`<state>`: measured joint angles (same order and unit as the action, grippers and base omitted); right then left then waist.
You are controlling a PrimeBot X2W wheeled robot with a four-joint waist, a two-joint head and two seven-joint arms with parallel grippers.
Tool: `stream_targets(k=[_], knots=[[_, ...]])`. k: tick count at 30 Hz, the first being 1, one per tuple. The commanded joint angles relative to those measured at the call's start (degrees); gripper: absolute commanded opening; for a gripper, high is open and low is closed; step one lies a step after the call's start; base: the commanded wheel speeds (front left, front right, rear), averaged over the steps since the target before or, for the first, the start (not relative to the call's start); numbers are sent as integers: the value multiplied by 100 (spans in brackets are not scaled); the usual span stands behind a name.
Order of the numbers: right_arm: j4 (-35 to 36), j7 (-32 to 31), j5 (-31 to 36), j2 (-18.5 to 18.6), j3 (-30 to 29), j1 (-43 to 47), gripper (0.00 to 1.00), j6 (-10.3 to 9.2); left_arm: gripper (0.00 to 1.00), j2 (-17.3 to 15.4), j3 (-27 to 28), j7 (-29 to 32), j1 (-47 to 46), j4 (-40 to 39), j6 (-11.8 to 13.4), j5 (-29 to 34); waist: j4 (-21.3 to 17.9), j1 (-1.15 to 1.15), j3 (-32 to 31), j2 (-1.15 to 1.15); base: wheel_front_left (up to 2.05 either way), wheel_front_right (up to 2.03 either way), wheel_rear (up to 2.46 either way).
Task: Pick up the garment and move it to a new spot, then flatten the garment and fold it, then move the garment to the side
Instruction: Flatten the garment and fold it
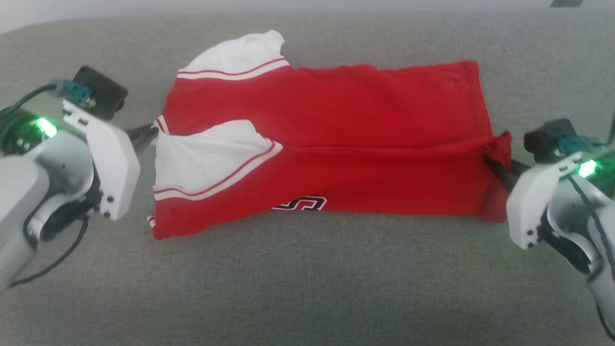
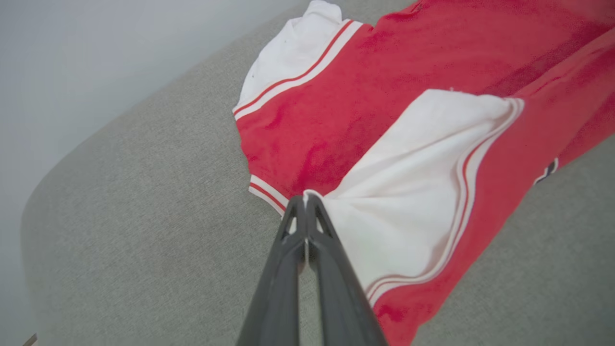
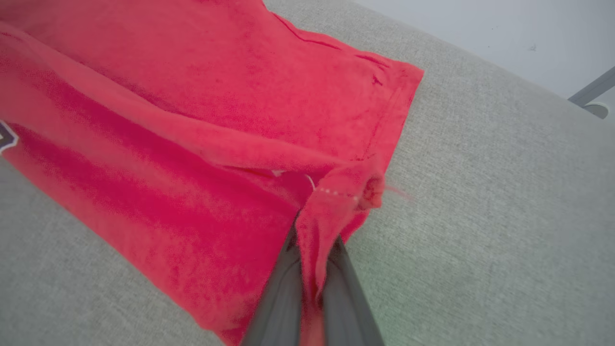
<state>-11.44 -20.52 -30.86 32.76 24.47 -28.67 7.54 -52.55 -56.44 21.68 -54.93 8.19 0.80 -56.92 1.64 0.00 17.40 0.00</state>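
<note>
1. A red shirt (image 1: 336,144) with white sleeves lies across the middle of the head view on a grey, cloth-covered table (image 1: 307,288). Its collar end is toward the left of the frame and its hem toward the right.
2. The shirt is folded lengthwise, with a long crease running left to right. One white sleeve (image 1: 211,154) is turned in over the red body. The far sleeve (image 1: 235,55) sticks out at the upper left. A scrap of black-and-white lettering (image 1: 300,203) peeks out at the lower edge.
3. My left hand (image 1: 146,136), at the left of the frame, is closed. Its tips pinch the white edge of the turned-in sleeve, just beside the striped collar trim (image 1: 161,124).
4. My right hand (image 1: 495,166), at the right of the frame, is closed on the hem corner, with red cloth bunched between its fingers.
5. I judge the shirt light, soft and limp. It will sag between my two grips, and the folded layers may slip apart. Nothing about it looks fragile.
6. I judge the best holds to be the hem, seams and trim, where the cloth is doubled. Holding both ends at once should keep the crease.
7. The table cover looks woven and slightly rough, so it will probably drag on the cloth. Lifting seems wiser than sliding.
8. Beyond the table's rounded far edge is a plain pale wall (image 1: 144,7). A grey metal bar (image 3: 591,91) shows at the upper right of the right wrist view.
</note>
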Motion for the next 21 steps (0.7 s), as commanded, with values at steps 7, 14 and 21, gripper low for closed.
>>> stream_targets(k=[7, 14, 21], knots=[[-709, 134, -56, -269, 437, -655, 0, -10, 0, 771, -229, 115, -581, 1554, -576, 133, -91, 0, 295, 0, 0, 0, 0], [-1188, 132, -322, -335, 929, -1048, 0, -10, 0, 1347, -434, 295, -757, 2702, -785, -140, -143, 0, 350, 0, 0, 0, 0], [-1476, 123, -502, -358, 1235, -1332, 92, -10, 60, 1709, -547, 527, -783, 3455, -819, -440, -194, 0, 216, 0, 0, 0, 0]])
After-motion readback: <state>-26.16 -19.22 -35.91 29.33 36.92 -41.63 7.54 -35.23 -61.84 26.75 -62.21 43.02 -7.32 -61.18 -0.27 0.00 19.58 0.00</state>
